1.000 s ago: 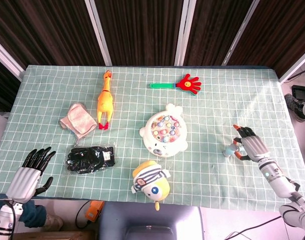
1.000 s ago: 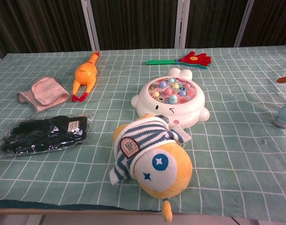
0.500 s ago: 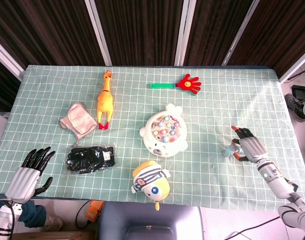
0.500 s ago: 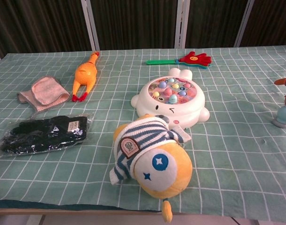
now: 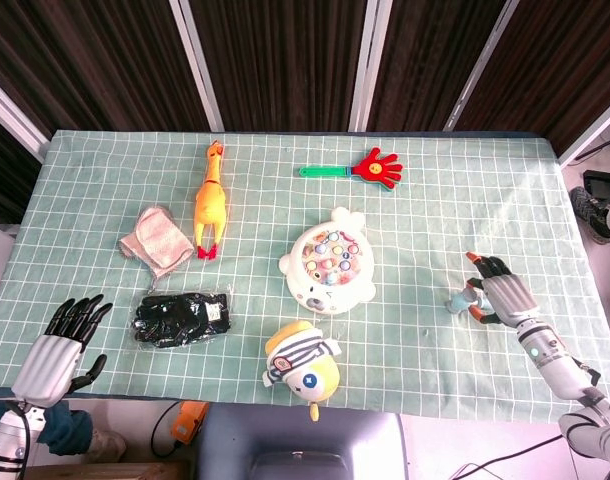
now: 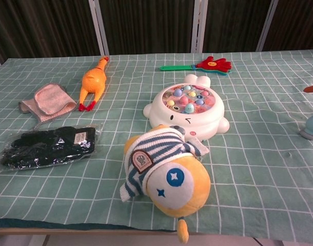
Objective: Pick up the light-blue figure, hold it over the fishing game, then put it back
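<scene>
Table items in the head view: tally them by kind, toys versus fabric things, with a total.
Toys: 5 (yellow rubber chicken, red hand-shaped clapper, white fishing game, striped-hat plush, light-blue figure)
Fabric things: 2 (pink knitted cloth, black bagged gloves)
Total: 7

Rubber chicken (image 5: 210,195), black gloves (image 5: 180,317)

A robot test setup rather than a home: a tabletop (image 5: 105,160) under a green checked cloth (toys spread across it), backed by dark slatted panels (image 5: 275,60) with white posts.
</scene>
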